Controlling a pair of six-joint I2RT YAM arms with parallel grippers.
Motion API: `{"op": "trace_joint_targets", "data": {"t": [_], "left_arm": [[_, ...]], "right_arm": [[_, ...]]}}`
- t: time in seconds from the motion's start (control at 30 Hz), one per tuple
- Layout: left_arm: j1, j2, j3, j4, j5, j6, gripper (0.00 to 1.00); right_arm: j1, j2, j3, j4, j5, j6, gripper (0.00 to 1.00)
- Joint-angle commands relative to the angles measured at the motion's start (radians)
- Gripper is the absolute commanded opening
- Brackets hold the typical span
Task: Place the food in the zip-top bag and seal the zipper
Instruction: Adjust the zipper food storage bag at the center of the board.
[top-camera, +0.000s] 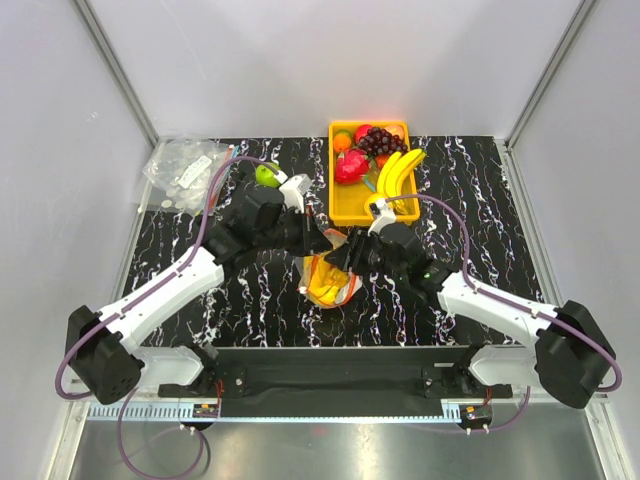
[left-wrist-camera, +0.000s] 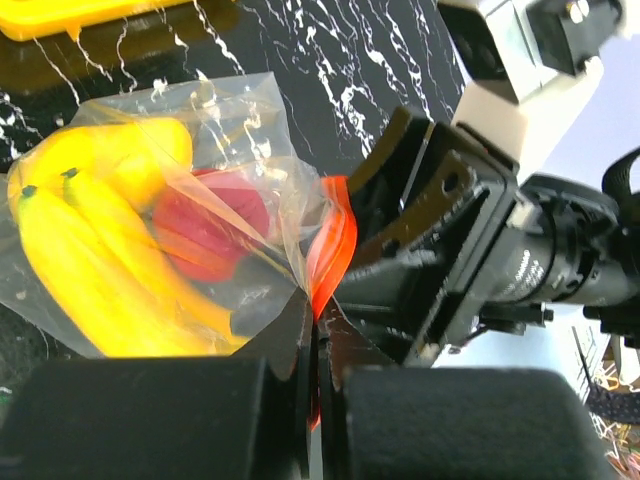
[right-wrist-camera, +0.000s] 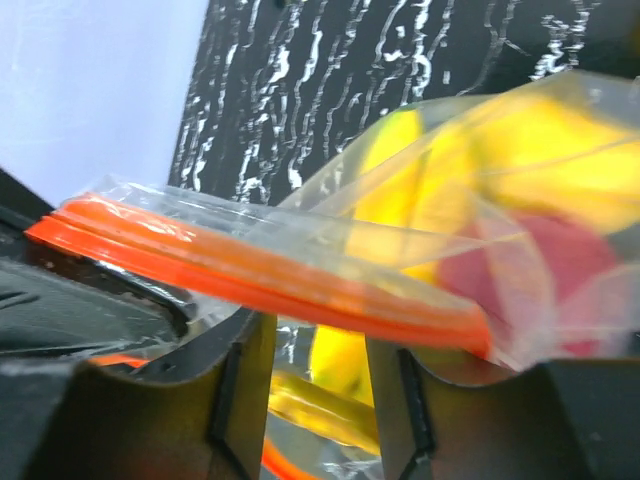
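My left end effector (left-wrist-camera: 315, 335) is pinched tight on the zipper (left-wrist-camera: 337, 235). My right end effector (right-wrist-camera: 318, 345) is open, with the strip lying across it, not squeezed. The zip-top bag (top-camera: 330, 282) rests on the black surface (top-camera: 480, 200) between both, bananas (left-wrist-camera: 90, 260) and something red inside. Farther back sits the yellow tray (top-camera: 345, 208) of fruit.

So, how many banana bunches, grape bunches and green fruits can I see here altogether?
Yellow banana bunches: 2, one in the yellow plastic tray, one inside the clear zip-top bag.
Dark purple grape bunches: 1.
Green round fruits: 1.
Total: 4.
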Motion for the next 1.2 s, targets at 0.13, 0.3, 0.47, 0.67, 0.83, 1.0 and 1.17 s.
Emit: {"op": "trace_joint_targets", "data": {"t": [0.13, 0.3, 0.47, 0.67, 0.83, 1.0, 1.17], "left_arm": [[0.034, -0.021, 0.047, -0.008, 0.025, 0.01, 0.0], [0.037, -0.004, 0.044, -0.002, 0.005, 0.012, 0.0], [0.038, 0.007, 0.05, -0.001, -0.016, 0.01, 0.0], [0.038, 0.008, 0.058, 0.001, -0.061, 0.003, 0.0], [0.04, 0.018, 0.063, 0.008, -0.059, -0.002, 0.0], [0.04, 0.019, 0.061, 0.01, -0.062, 0.0, 0.0], [0.04, 0.019, 0.058, 0.008, -0.064, 0.001, 0.0]], "right_arm": [[0.005, -0.12, 0.005, -0.058, 0.064, -0.051, 0.6], [0.005, -0.198, 0.035, -0.15, 0.08, -0.103, 0.63], [0.005, -0.223, 0.081, -0.348, 0.171, -0.09, 0.53], [0.005, -0.221, 0.016, -0.304, 0.156, 0.002, 0.42], [0.006, -0.198, -0.026, -0.241, 0.142, 0.022, 0.39], [0.006, -0.161, -0.021, -0.192, 0.122, 0.022, 0.37], [0.023, -0.129, -0.004, -0.178, 0.127, 0.025, 0.36]]}}
